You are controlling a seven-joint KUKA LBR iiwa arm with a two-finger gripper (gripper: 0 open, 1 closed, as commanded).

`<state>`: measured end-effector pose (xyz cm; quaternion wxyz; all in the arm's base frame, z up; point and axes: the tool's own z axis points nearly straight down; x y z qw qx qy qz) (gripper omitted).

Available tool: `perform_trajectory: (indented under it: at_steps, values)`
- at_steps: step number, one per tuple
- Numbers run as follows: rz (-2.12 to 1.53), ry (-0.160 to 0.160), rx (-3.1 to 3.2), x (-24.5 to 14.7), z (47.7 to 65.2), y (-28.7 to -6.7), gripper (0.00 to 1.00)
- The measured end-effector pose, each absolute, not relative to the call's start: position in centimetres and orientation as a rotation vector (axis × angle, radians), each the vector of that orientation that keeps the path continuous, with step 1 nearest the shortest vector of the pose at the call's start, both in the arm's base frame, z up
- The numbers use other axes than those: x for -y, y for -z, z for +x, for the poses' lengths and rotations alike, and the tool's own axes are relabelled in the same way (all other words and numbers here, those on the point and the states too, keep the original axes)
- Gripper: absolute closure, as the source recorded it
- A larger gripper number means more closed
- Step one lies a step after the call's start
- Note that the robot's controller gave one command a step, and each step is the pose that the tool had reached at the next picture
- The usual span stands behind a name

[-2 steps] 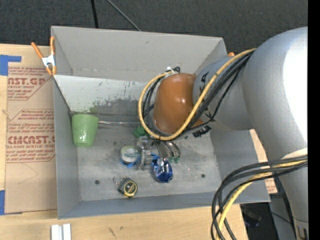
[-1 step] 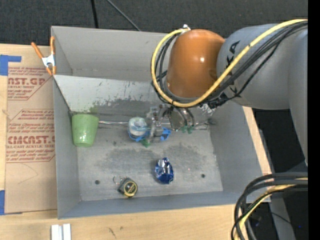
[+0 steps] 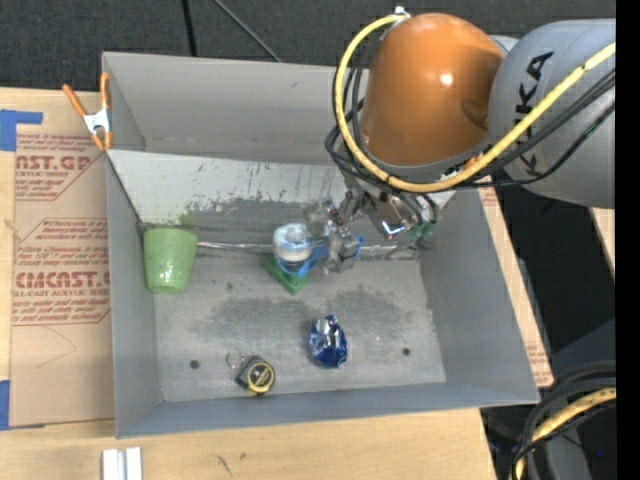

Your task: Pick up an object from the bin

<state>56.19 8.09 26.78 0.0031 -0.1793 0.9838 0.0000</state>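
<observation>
**A:** Your grey bin (image 3: 130,348) looks sparse. What does the arm's orange cover (image 3: 430,88) block?

**B:** Most of the wrist. The pale green cup (image 3: 170,258) lies by the left wall, well apart. Your gripper (image 3: 342,238) sits low at mid-bin, just beside a white-capped blue-and-green thing (image 3: 292,253), probably lined up to take it.

**A:** Open or closed?

**B:** I can't tell, nor whether it holds anything. The crumpled blue wrapper (image 3: 328,343) and small yellow disc (image 3: 258,375) lie near the front, and you can't identify either for sure.
</observation>
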Motion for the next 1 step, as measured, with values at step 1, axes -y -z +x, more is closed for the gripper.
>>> perform_trajectory:
  at_steps: [1]
  values:
    - [-0.949, -0.001, -2.989, -9.77, 57.32, -30.16, 1.00]
